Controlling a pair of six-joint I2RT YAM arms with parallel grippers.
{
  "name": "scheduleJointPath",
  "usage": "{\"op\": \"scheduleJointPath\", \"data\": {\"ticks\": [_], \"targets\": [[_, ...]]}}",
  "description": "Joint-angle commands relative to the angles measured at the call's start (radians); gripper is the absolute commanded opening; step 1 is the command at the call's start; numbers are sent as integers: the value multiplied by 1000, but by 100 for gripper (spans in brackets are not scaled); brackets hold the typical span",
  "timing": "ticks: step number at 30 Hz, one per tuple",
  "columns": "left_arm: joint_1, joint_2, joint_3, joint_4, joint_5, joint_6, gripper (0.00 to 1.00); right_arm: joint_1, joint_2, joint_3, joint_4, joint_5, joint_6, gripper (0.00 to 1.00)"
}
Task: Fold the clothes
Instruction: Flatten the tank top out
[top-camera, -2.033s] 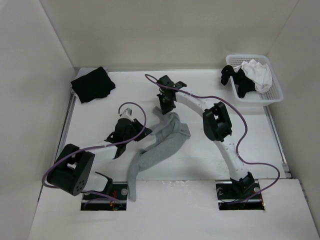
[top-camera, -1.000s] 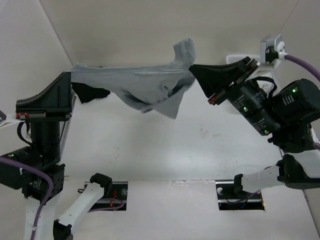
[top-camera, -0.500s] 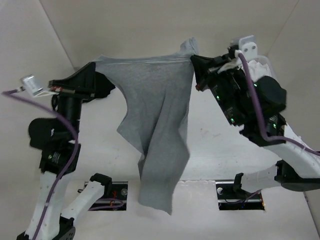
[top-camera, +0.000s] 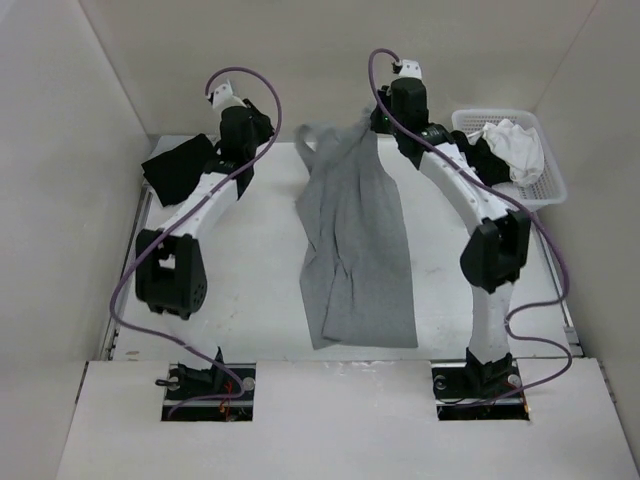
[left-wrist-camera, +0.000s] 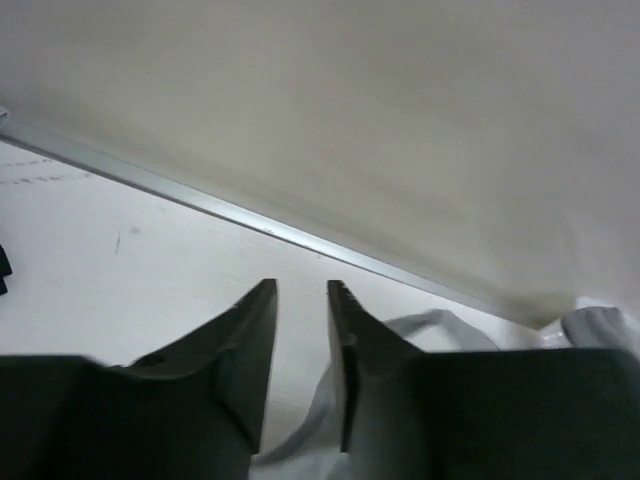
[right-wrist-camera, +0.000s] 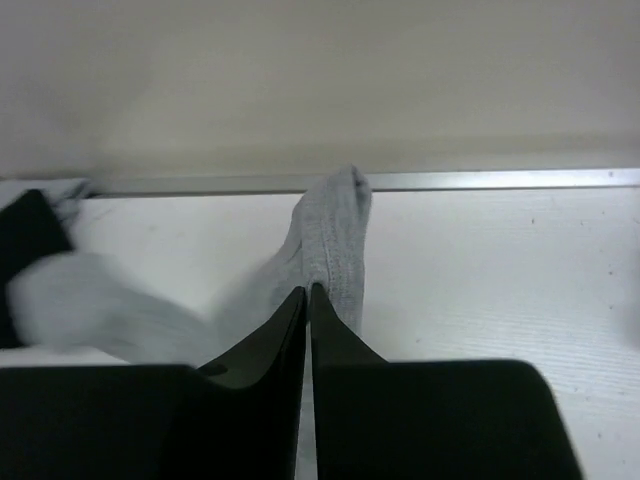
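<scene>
One grey sleeveless top (top-camera: 355, 250), likely light, limp and slippy, its far end held up in the air, its near end towards the bench's front edge, best taken by straps or hem corners; my left gripper (left-wrist-camera: 301, 288) spread, empty, my right gripper (right-wrist-camera: 306, 292) nearly pressed together at a strap, pinching it.

The light grey sleeveless knit top (top-camera: 355, 250) is looking soft, thin and matt, and its cloth is wrinkling in loose folds. The flat white bench (top-camera: 250, 280) is looking smooth and dull, with tiny scuff marks. A thin metal strip (right-wrist-camera: 480, 180) along its far edge is shining a little. The white basket (top-camera: 548, 188) is showing hard plastic with holes in its walls. The black crumpled cloth (top-camera: 180, 168) is looking matt.
</scene>
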Motion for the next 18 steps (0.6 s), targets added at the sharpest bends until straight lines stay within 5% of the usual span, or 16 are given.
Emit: {"op": "scheduleJointPath", "data": {"ticks": [1,5,8,13,18], "targets": [[22,20,151,3,-8,64,28,-73,86,200,8,-44,92,16],[-16,-90,-40,6,-45,38,38,-98,125,254,-74,-51,136,40],[-86,-228,-318,9,-95,-26,35,-92,-36,-22,-29,-45,161,42],[-249,-454,-725,-86,-54,-120,21,25,-393,-679,250,-57,254,4],[-465,-754,-976,-372,-42,-319,16,172,-613,-1054,333,3,288,1]]}}
